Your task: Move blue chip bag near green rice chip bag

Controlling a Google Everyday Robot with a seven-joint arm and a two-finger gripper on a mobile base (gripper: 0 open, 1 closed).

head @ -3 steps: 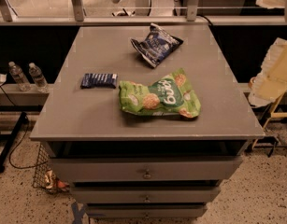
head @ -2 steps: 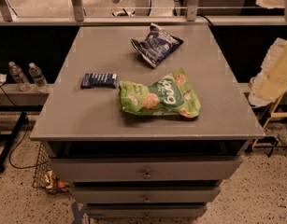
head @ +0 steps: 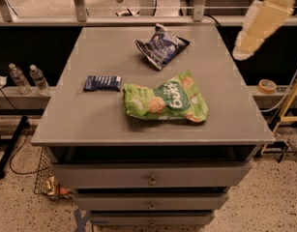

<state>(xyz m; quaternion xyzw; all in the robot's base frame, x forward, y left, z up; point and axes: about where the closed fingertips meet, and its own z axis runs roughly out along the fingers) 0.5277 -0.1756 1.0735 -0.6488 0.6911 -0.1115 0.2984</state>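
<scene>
Shifted since a second ago, the robot's pale, blurred gripper [head: 247, 42] now hangs in the air off the far right edge of the grey drawer cabinet [head: 104, 47], about as high as where it hung before; whether it is spread or pressed together cannot be told, and it carries nothing that can be made out. Neither bag has shifted in that time. The blue chip bag [head: 161, 45], dark, crinkled and glossy, lies on the far half of the cabinet top, slightly right of centre, well to the left of the gripper and below it, with bare grey surface between the two. The green rice chip bag [head: 166, 100] lies flat nearer the front edge, almost straight in front of the blue one, with a strip of open tabletop separating them so that they do not touch. To the left of the green bag, just beside its end, rests a small flat blue packet [head: 102, 82] with pale stripes. Nothing stands on the surface between the gripper and the blue chip bag. Below the top, a shallow open slot sits above the closed drawers [head: 152, 175], each with a small central knob. On a low ledge to the left stand two clear water bottles [head: 17, 78], and on the ledge to the right lies a roll of tape [head: 267, 86]. A wire basket [head: 44, 175] sits on the speckled floor by the cabinet's left front corner.
</scene>
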